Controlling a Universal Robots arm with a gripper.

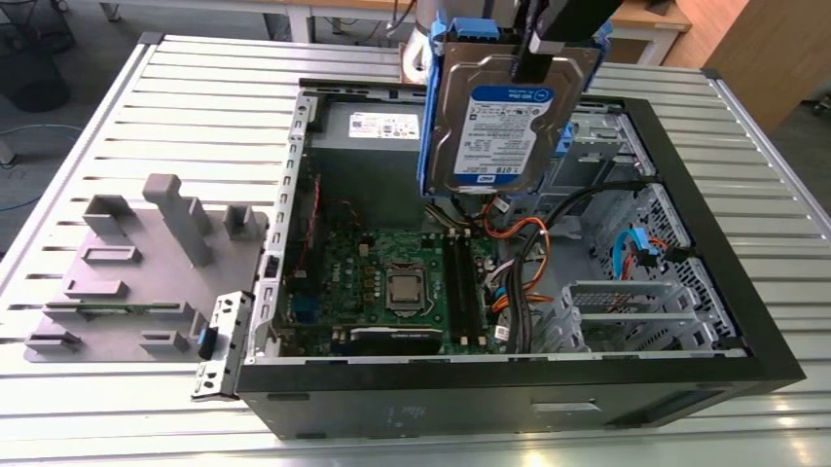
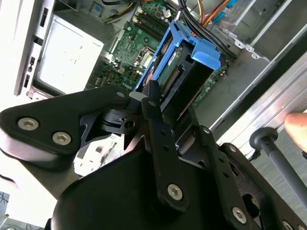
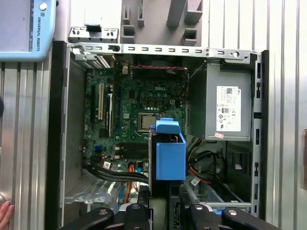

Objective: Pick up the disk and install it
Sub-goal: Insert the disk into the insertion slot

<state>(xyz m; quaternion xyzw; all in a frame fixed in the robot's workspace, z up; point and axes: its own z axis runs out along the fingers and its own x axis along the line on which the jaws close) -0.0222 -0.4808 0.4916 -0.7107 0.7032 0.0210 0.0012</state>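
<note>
Over slatted surface (image 1: 182, 117), upper centre: clamped disk (image 1: 500, 126) in end effector (image 1: 530, 66), hung it long-axis-down directly beneath, above computer case (image 1: 520, 387).

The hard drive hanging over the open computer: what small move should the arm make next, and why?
Probably a slow, short descent. The fingers grip the hard drive by its top end, and it hangs upright above the computer case, clear of the motherboard, with orange cables lying below it. Which bay it suits I cannot tell.
</note>
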